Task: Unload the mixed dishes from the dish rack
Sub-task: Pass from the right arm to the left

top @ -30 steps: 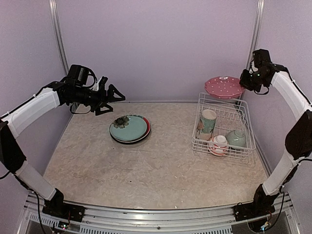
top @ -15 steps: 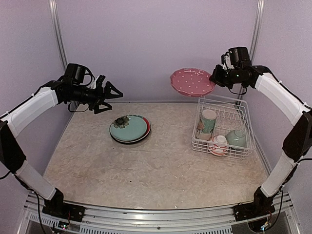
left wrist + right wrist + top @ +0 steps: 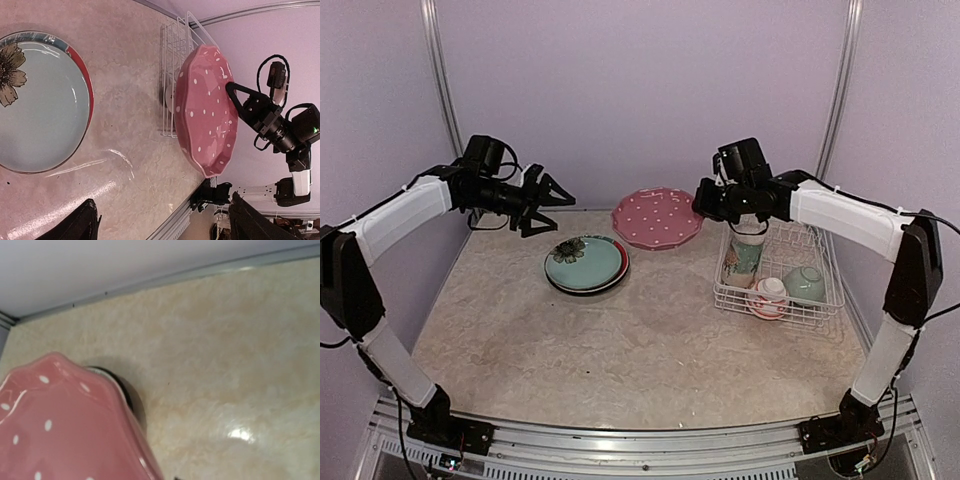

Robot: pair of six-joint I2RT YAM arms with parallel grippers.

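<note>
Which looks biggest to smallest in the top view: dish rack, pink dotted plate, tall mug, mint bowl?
1. dish rack
2. pink dotted plate, though it is held up off the table, nearer the camera, which may inflate it
3. tall mug and mint bowl look about alike, so I won't rank them

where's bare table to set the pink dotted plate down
Bare table lies between the stacked plates and the dish rack, and the whole near half is open too. Crowded: inside the rack, with mug, mint bowl and pink-white bowl.
</note>
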